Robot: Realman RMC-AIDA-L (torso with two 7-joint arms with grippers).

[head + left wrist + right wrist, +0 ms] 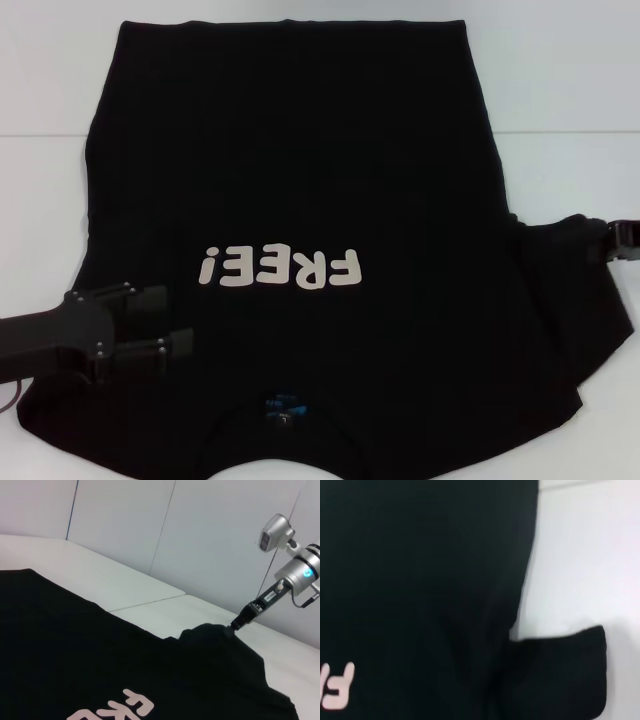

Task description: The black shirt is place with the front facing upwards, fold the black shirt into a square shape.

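The black shirt (pixel 300 150) lies spread on the white table, front up, with its cream "FREE!" lettering (pixel 280 268) in the middle and the blue neck label (pixel 282 408) at the near edge. My left gripper (pixel 180 320) hovers open over the shirt's near left part, with nothing between its fingers. At the far right my right gripper (pixel 606 240) is shut on the shirt's right sleeve. The left wrist view shows that gripper (pixel 240 621) pinching the sleeve into a raised peak on the shirt (pixel 75 645). The right wrist view shows only the shirt (pixel 420 580) and its sleeve (pixel 560 670) on the white table.
Bare white table (pixel 560 80) surrounds the shirt on the far, left and right sides. A seam line crosses the table under the shirt's far part. A pale wall stands behind the table in the left wrist view.
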